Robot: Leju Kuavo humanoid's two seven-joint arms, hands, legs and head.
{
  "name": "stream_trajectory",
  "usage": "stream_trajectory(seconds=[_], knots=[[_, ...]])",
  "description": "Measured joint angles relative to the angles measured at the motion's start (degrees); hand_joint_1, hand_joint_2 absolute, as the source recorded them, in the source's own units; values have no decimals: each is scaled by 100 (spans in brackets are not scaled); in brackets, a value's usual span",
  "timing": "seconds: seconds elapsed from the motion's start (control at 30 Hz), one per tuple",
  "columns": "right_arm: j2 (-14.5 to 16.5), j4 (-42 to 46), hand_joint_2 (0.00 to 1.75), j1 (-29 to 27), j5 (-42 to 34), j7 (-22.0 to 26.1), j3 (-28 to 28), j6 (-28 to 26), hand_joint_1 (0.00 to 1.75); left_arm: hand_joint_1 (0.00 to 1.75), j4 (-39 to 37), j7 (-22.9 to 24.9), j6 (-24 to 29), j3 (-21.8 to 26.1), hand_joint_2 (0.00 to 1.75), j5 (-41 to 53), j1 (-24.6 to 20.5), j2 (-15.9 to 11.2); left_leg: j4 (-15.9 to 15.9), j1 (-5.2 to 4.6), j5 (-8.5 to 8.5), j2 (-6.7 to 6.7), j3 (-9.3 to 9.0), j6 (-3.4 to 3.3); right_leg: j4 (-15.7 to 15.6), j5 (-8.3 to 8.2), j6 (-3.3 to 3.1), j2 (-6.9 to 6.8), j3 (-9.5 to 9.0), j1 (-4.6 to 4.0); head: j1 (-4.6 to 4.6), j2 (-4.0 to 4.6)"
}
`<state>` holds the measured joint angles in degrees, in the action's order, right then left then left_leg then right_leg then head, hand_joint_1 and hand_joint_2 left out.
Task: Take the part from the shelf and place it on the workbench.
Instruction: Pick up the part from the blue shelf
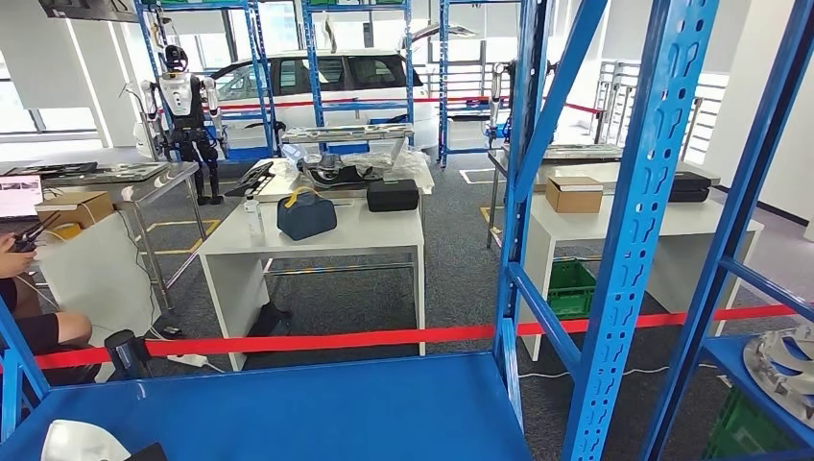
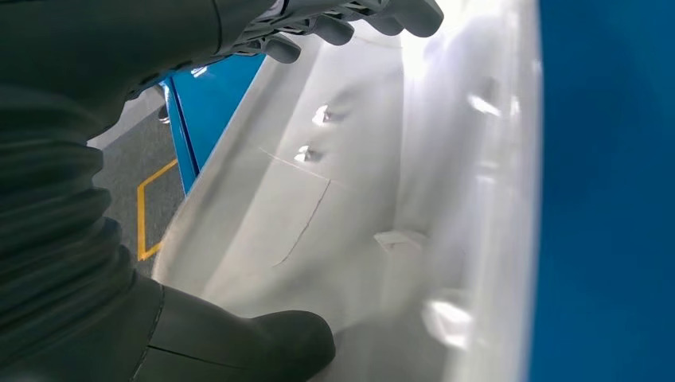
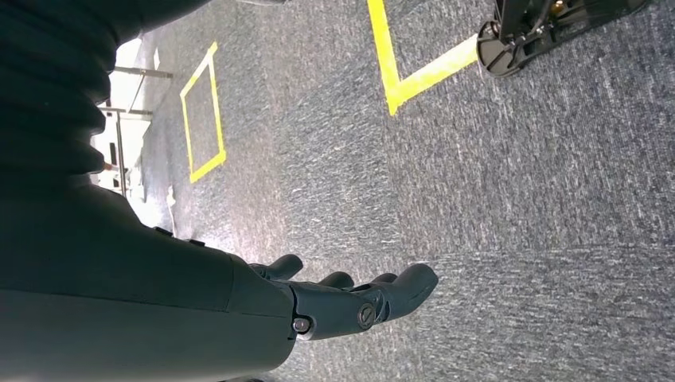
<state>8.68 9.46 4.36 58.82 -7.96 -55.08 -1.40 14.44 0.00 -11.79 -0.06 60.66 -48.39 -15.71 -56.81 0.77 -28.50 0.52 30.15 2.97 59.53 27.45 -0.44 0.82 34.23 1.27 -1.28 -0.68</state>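
A white moulded part (image 1: 82, 442) lies on the blue shelf deck (image 1: 317, 408) at its near left corner. My left hand (image 1: 151, 451) shows as a dark tip just right of it. In the left wrist view the part (image 2: 358, 199) is very close, with my left hand (image 2: 159, 199) spanning it: fingers (image 2: 350, 24) over one side, thumb (image 2: 271, 338) against the other. Whether they press on it I cannot tell. My right hand (image 3: 350, 298) hangs over grey carpet, fingers extended, holding nothing. The white workbench (image 1: 317, 240) stands beyond the shelf.
Blue shelf uprights (image 1: 634, 221) and braces cross the right half of the head view. A silver ribbed part (image 1: 782, 360) sits on the neighbouring shelf. Red barrier tape (image 1: 336, 339) runs between shelf and workbench. A person (image 1: 29, 327) sits at left. The bench carries a dark bag (image 1: 305, 216) and a black case (image 1: 392, 195).
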Motion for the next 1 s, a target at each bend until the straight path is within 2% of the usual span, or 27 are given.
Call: stream_trajectory(seconds=[0.3, 0.37, 0.53, 0.73, 0.83, 1.0], knots=[[0, 0, 175, 2, -3, 7, -26, -6, 0, 0, 4, -36, 286, 40, 175, 5, 0, 9, 0, 0, 0, 0, -1, 0, 0, 0, 0, 0, 2, -1, 0, 1], [0, 0, 175, 3, -10, 1, -46, -20, 0, 0, 13, -124, 697, 72, 175, -20, 0, 33, 0, 0, 0, 0, 0, 0, 0, 0, 0, 0, 2, -1, 1, 1], [1, 0, 175, 4, -17, -23, -94, -101, 0, 0, 51, -524, 2305, 243, 175, -197, -5, 122, -1, 0, 0, -1, 0, 0, -1, 0, 0, 2, 2, 0, 1, 1], [15, 0, 175, 5, -14, -37, -132, -137, 0, 0, 116, -1369, 4084, 598, 175, -740, -17, 262, -1, 0, 0, 0, 0, 0, -2, 0, 0, 2, 2, 0, 1, 0], [25, 0, 175, 6, -3, -18, -149, -139, 0, 0, 146, -1825, 4509, 847, 175, -1056, -46, 352, -1, 0, 0, 0, 0, 0, -2, 0, 0, 2, 2, 0, 1, 0], [28, 0, 175, 6, -1, 8, -201, -138, 0, 0, 174, -2184, 4660, 1057, 175, -1132, -64, 460, -1, 0, 0, -1, 0, 0, -2, 0, 0, 2, 2, 0, 1, 1]])
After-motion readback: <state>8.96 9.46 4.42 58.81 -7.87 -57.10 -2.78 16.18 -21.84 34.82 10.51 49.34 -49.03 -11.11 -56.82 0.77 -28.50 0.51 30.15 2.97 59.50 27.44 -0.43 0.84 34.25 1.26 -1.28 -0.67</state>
